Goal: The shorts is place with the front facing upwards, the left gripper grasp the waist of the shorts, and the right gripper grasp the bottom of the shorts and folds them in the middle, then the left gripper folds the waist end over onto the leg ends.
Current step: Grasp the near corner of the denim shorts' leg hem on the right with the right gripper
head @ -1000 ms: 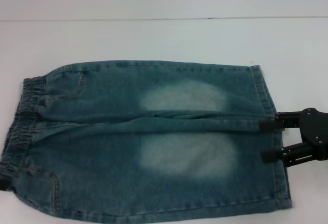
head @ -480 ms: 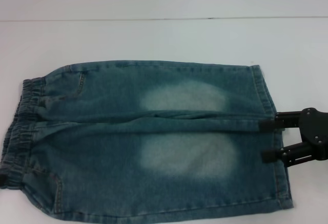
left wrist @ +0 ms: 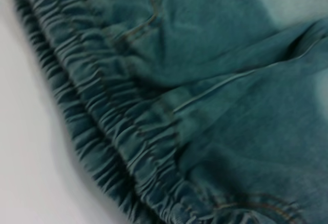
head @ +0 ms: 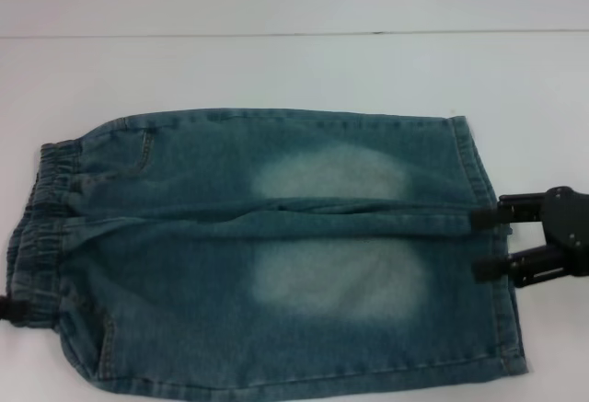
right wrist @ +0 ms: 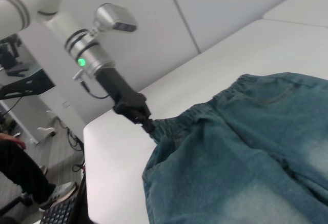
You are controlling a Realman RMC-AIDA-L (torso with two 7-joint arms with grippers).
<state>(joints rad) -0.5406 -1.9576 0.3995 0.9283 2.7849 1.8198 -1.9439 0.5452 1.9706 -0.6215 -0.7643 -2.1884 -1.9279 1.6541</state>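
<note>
Head view shows the shorts (head: 267, 250) lying flat and unfolded on the table (head: 294, 71), waist (head: 37, 227) toward my left, hems (head: 483, 236) toward my right. My right gripper (head: 488, 246) sits at the hems with fingers spread, not yet closed. My left gripper (right wrist: 146, 124) appears pinched on the waist corner, seen from the right wrist. Both folds remain, I judge.

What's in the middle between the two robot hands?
The head view shows only the shorts spread flat on the white table, stretching from the left hand at the waist to the right hand at the leg hems.
</note>
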